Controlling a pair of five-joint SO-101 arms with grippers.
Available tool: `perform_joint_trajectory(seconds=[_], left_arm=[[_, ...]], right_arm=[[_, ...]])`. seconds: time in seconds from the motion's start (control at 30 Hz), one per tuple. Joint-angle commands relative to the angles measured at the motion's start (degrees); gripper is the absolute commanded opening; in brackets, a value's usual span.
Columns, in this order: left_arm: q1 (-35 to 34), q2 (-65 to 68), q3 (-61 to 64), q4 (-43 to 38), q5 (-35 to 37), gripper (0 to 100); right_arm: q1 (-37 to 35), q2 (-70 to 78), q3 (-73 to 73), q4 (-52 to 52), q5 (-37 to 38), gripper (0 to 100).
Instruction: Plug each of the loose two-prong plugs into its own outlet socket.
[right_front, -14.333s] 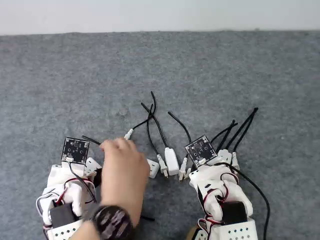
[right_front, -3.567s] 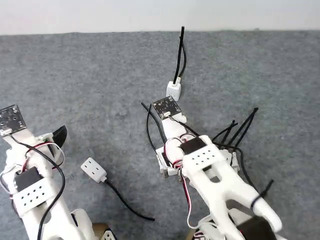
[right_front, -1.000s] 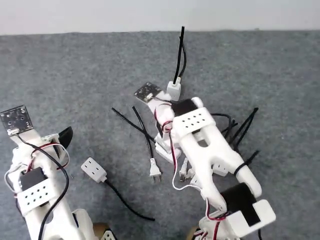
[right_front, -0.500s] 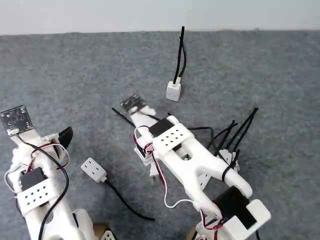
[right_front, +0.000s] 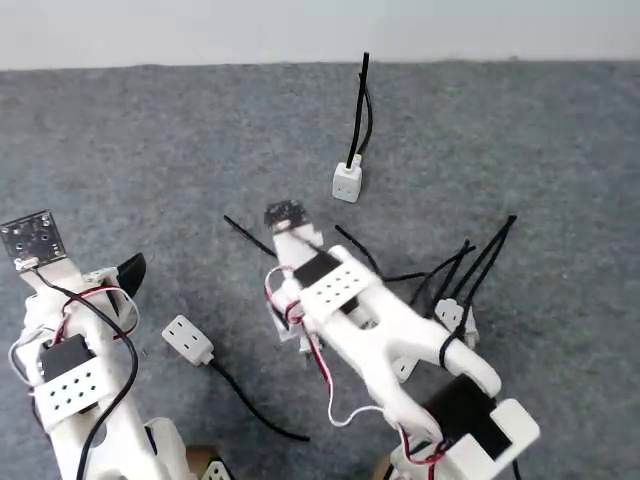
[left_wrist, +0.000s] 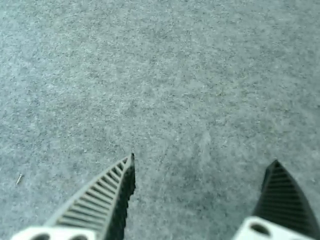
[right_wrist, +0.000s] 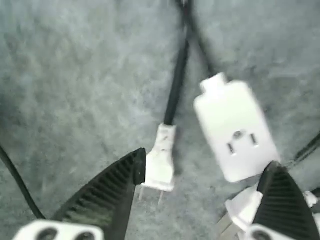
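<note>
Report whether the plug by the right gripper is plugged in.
Out: the plug lies with prongs bare, beside the socket.

No text, label, number or sign legible, white outlet socket (right_wrist: 235, 131) showing only its plain slots, any print on the wrist circuit board (right_front: 30, 238) too small to read.

The left arm's jaws stand wide apart above the grey, felt-like tabletop (left_wrist: 165, 75), whose bare surface shows between their tips. One jaw shows a ribbed inner face. A tiny pale fleck (left_wrist: 19, 178) lies beside it.
</note>
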Motion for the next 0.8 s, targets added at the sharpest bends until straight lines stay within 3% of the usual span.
perform_joint_trajectory(seconds=[0.0,0.23,0.6,0.67,0.77], left_arm=[[0.3,-1.3,-0.7,-1.7,0.2,38],[0.3,-1.3,-0.7,-1.7,0.2,38],[0.3,-1.3,-0.7,-1.7,0.2,38],[0.3,-1.3,-0.7,-1.7,0.2,38],[0.3,-1.3,-0.7,-1.7,0.2,38]], right_arm=[[-3.0,-0.1,0.2,-1.4,-0.9,35.0],[-3.2,3.6,2.5,-9.6,-0.9,35.0],[-3.2,9.1,0.5,-7.2,-0.9,34.8],[-3.2,9.1,0.8,-6.4,-0.9,31.4],[-3.2,9.1,0.9,-6.5,-0.8,16.5]])
